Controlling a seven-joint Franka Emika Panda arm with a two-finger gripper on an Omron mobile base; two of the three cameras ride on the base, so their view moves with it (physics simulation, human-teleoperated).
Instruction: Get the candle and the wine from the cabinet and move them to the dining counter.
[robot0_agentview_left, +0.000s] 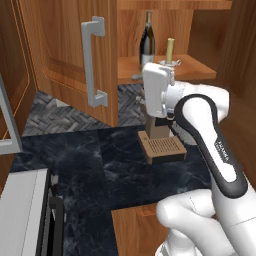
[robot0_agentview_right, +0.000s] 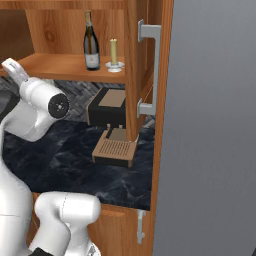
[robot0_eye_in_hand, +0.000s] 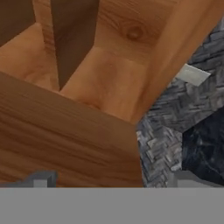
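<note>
The cabinet (robot0_agentview_left: 60, 45) stands with both doors open, and its wooden shelf (robot0_agentview_right: 55, 67) carries two things. The wine (robot0_agentview_left: 147, 42) (robot0_agentview_right: 90, 42) is a tall dark bottle with a pale label, upright. Just right of it stands the candle (robot0_agentview_left: 170, 51) (robot0_agentview_right: 114, 55), a short pale stick on a glassy holder. My white hand (robot0_agentview_left: 157, 90) hovers just below and in front of the shelf, under the bottle. In the hand view my gripper (robot0_eye_in_hand: 111, 180) is open, empty, and faces wood panels of the cabinet (robot0_eye_in_hand: 65, 127). The dining counter is out of view.
A brown coffee machine (robot0_agentview_left: 161, 140) (robot0_agentview_right: 112, 130) sits on the dark marble worktop (robot0_agentview_left: 90, 170) under the shelf. Herringbone tiles (robot0_agentview_left: 55, 112) back it. Grey bar handles (robot0_agentview_left: 92, 62) (robot0_agentview_right: 147, 70) jut from the open doors. A grey wall (robot0_agentview_right: 215, 125) closes the right.
</note>
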